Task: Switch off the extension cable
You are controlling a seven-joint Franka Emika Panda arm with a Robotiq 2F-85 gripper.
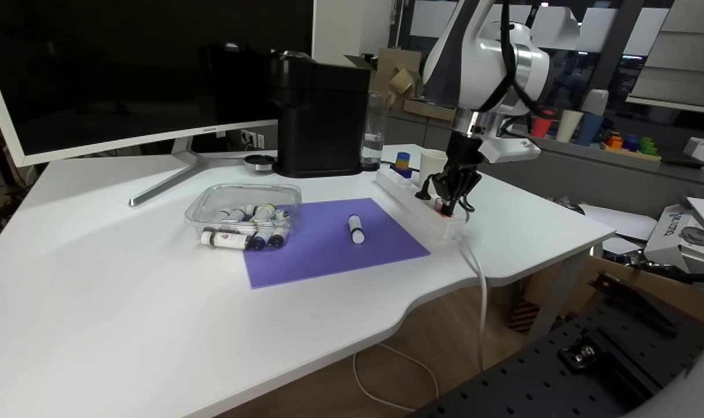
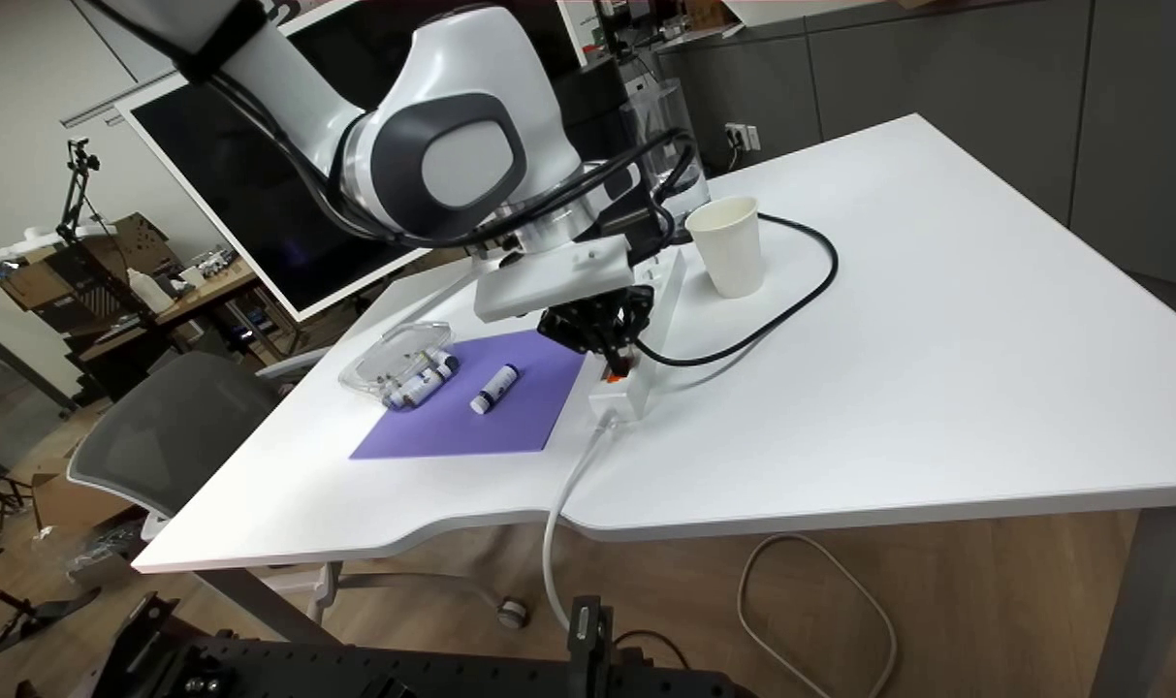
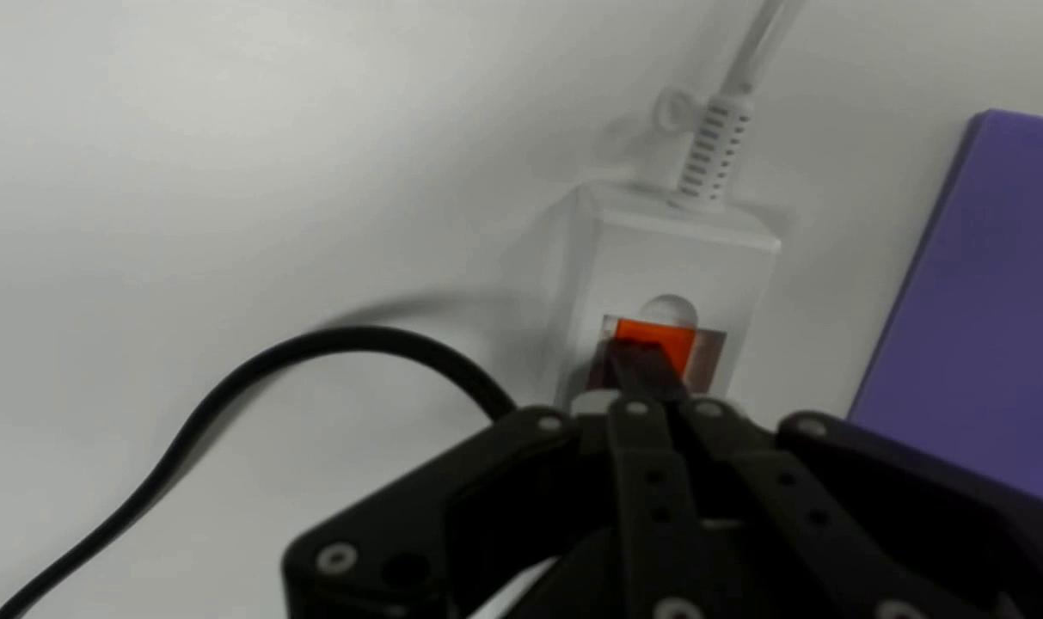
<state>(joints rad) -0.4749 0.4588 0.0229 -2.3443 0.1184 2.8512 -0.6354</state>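
White-framed monitor (image 1: 148,75): 10 o'clock in an exterior view, small SAMSUNG lettering on its lower edge.
White printed box (image 1: 662,238): 3 o'clock there, letters too small to read.
White cylindrical tubes (image 1: 227,239): in a clear plastic tub (image 1: 253,194), at 10 o'clock of a flat purple sheet (image 1: 322,255); label print too small to read.
Black metal pincer (image 3: 650,378): fingers together, tip down at the orange rectangular switch (image 3: 677,340), partly covering it in the wrist view; whether it presses, cannot tell.
Long white plastic extension cable (image 1: 408,194): on the white desk (image 1: 125,319), 2 o'clock of the sheet; its thin white cord (image 1: 483,313) drops over the edge towards 6 o'clock in both exterior views.
Black cord (image 3: 332,337): curves towards 8 o'clock in the wrist view.
White tapered cup (image 2: 728,252): upright, 1 o'clock of the switch in an exterior view.
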